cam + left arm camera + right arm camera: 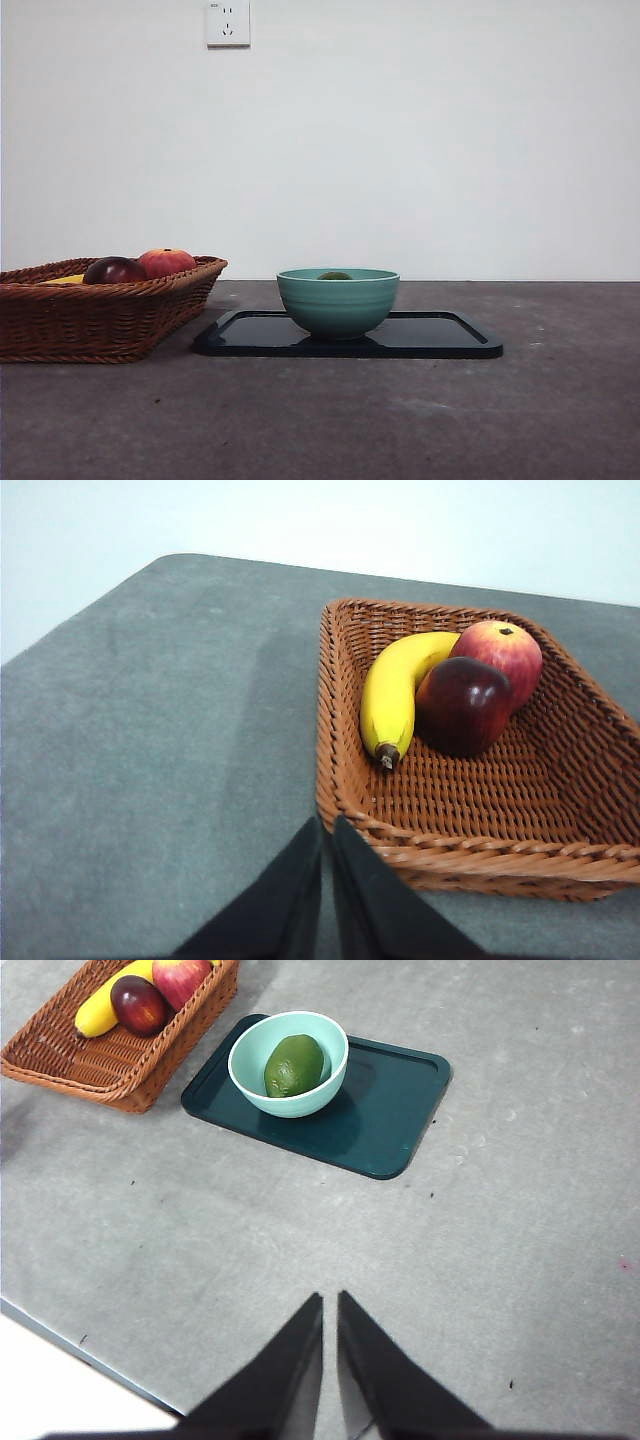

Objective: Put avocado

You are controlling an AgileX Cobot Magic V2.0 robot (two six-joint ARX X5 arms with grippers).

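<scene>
Front view first: the teal bowl (pixel 338 301) sits on the dark tray (pixel 440 336), and just a sliver of the avocado (pixel 334 276) peeks over its rim. The wicker basket (pixel 100 310) stands beside the tray on the desk (pixel 400 420), with a maroon fruit (pixel 114 270) and a red-orange fruit (pixel 166 262) showing. No arm in sight here.

Over to the left wrist view: the left gripper (pixel 327 825) hangs just outside the basket's near rim, fingers pressed together and empty. A banana (pixel 395 692) lies inside with the two round fruits.

Right wrist view now: the right gripper (pixel 330 1300) hovers well apart from the tray, fingers closed on nothing. The avocado lies on its side inside the bowl. It looks light, firm and dull-skinned, so grippy; I'd pinch across its narrow middle from above.
</scene>
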